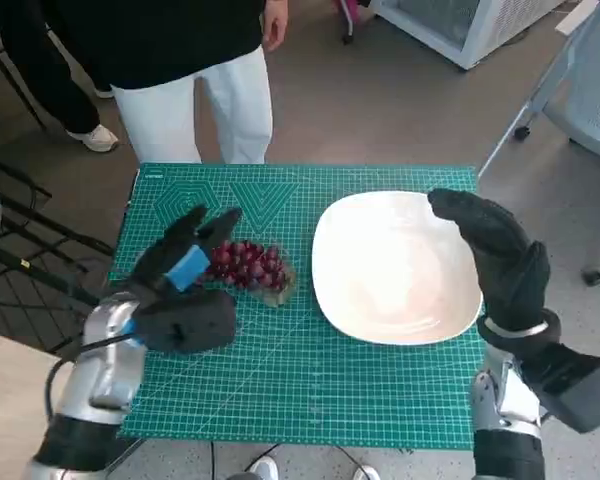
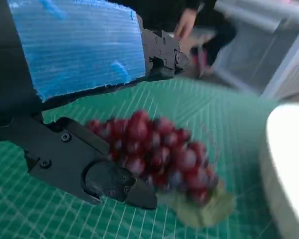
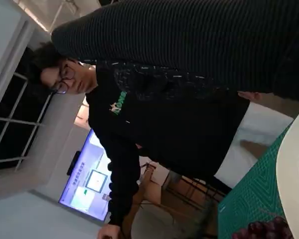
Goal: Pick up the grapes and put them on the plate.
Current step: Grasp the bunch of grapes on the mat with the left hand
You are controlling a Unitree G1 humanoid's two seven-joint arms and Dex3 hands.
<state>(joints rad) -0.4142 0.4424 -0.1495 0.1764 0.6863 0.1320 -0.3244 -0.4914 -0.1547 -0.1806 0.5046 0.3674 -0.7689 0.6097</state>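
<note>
The grapes (image 1: 247,266), a dark red bunch with a pale green leaf under its near edge, lie on the green cutting mat (image 1: 280,390), just left of the white plate (image 1: 395,268) and apart from it. The left hand (image 1: 183,285) sits over the bunch's left side with its fingers (image 1: 202,232) spread; in the left wrist view one black finger (image 2: 162,52) reaches past the far side of the grapes (image 2: 159,152) and another (image 2: 97,172) lies along the near side, but whether either touches the fruit cannot be made out, and nothing is lifted, so the hand reads as open around the bunch rather than holding it. That view is blurred with motion toward the plate (image 2: 289,169), whose rim is cut off at the edge. The right hand (image 1: 495,255) hovers above the plate's right edge, gloved fingers apart and empty; it hides part of the rim there. The right wrist view shows mostly the glove (image 3: 189,45) as a dark band, a person (image 3: 154,124) in a black top standing beyond the table, a lit screen (image 3: 89,181) behind, and only a sliver of the grapes (image 3: 264,230) and the mat (image 3: 249,199). In the head view the person's white trousers (image 1: 195,105) stand at the table's far edge on a grey-brown floor (image 1: 400,110), with a white wire-fronted cabinet (image 1: 470,25) and a wheeled chair base (image 1: 570,150) nearby.
</note>
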